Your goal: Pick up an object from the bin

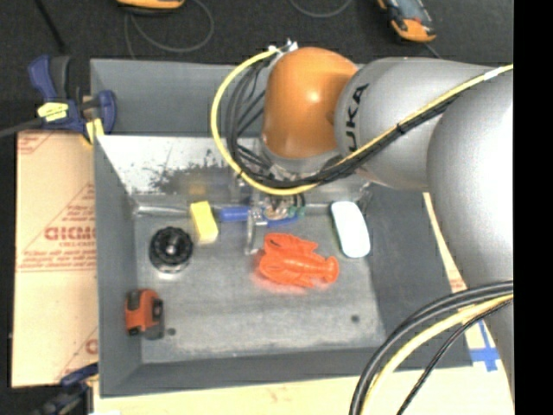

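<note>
My gripper (255, 234) hangs under the orange wrist cover near the middle of the bin's back part. It sits just above the upper left end of an orange plastic lobster (298, 264) that lies flat on the bin floor. A small blue piece (231, 215) lies right beside the gripper on its left, and it meets a yellow block (204, 221). On the right, apart from the gripper, lies a white oval thing (351, 228). Nothing shows held in the gripper.
A black round knob-like thing (171, 247) rests at the left of the bin. An orange and black tape measure (143, 311) lies in the front left corner. The arm and its cables cover the bin's back right.
</note>
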`<state>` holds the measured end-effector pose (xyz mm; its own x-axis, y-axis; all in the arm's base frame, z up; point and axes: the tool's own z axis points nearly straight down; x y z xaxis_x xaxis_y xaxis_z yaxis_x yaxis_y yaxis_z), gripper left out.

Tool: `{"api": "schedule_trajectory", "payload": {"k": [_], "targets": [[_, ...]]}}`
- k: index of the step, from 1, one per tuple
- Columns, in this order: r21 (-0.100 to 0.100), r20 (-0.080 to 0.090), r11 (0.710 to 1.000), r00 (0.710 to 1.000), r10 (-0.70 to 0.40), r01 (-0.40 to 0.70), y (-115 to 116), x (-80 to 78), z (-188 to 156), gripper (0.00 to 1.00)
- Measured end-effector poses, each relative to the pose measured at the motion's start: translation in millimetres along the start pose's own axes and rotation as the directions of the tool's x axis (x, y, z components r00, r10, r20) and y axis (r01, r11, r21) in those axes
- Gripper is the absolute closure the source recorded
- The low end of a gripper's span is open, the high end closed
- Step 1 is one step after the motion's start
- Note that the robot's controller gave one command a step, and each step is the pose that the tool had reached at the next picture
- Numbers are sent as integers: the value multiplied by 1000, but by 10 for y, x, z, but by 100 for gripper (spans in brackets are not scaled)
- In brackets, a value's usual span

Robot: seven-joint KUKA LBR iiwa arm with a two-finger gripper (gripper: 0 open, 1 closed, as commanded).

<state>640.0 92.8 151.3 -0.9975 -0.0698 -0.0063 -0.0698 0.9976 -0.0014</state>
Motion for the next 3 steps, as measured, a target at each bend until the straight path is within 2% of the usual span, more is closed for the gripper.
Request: {"api": "schedule_trajectory", "payload": {"k": [1, 2, 3], "targets": [[0, -3, 1000, 1000, -9, 9, -86, 18, 85, 0], [0, -2, 1000, 1000, -19, 19, -175, 191, 202, 0], [0, -1, 999, 999, -53, 53, -292, 46, 399, 0]]}}
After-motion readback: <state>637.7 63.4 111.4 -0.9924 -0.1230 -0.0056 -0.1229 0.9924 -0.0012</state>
